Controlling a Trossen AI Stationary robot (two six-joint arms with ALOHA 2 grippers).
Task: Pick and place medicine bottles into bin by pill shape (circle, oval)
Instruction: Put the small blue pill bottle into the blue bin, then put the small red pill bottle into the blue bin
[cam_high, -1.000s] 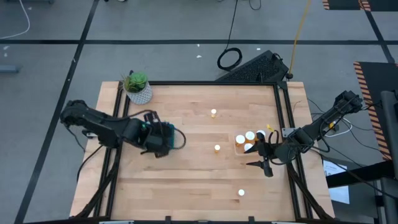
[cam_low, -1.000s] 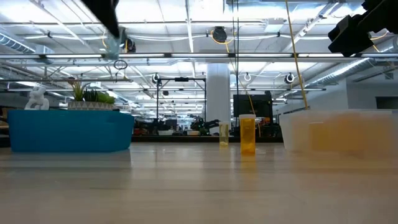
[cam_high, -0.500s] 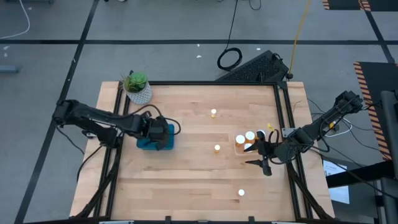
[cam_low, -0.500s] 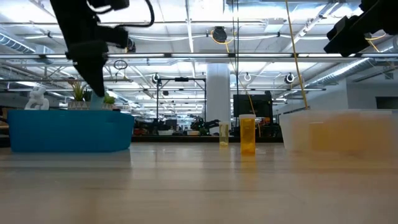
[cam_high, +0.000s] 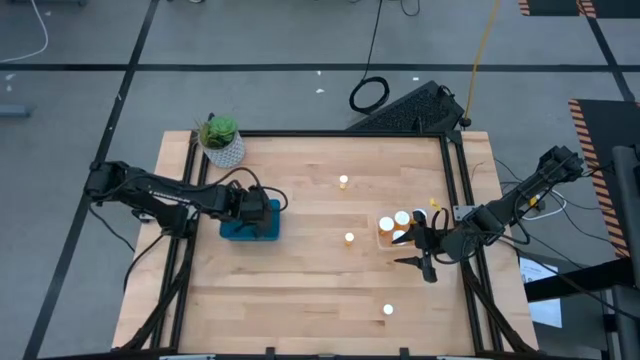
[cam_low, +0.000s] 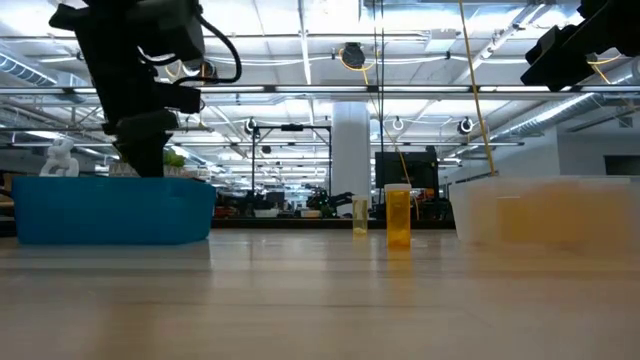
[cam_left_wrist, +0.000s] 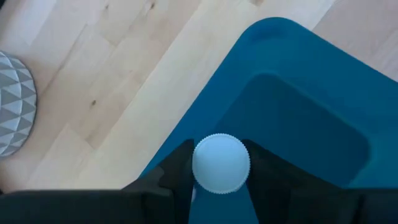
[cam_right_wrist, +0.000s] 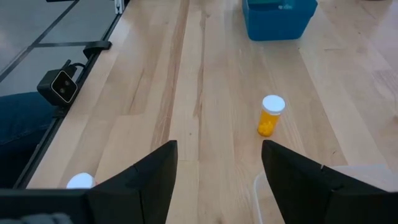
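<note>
Blue bin (cam_left_wrist: 298, 93) — capped bottle (cam_left_wrist: 221, 163) (gripper-held) inside.

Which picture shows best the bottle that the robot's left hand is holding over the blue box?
The left wrist view: the bottle's white cap shows low in the middle, clamped between the left gripper fingers above the blue bin. In the high view the arm hides the bottle, in the low view the blue bin's wall does. In the right wrist view only the far-off bin shows.

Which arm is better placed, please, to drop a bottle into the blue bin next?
The left. Its hand is over the blue bin, shut on a white-capped bottle; the right hand is open beside the clear bin.
</note>
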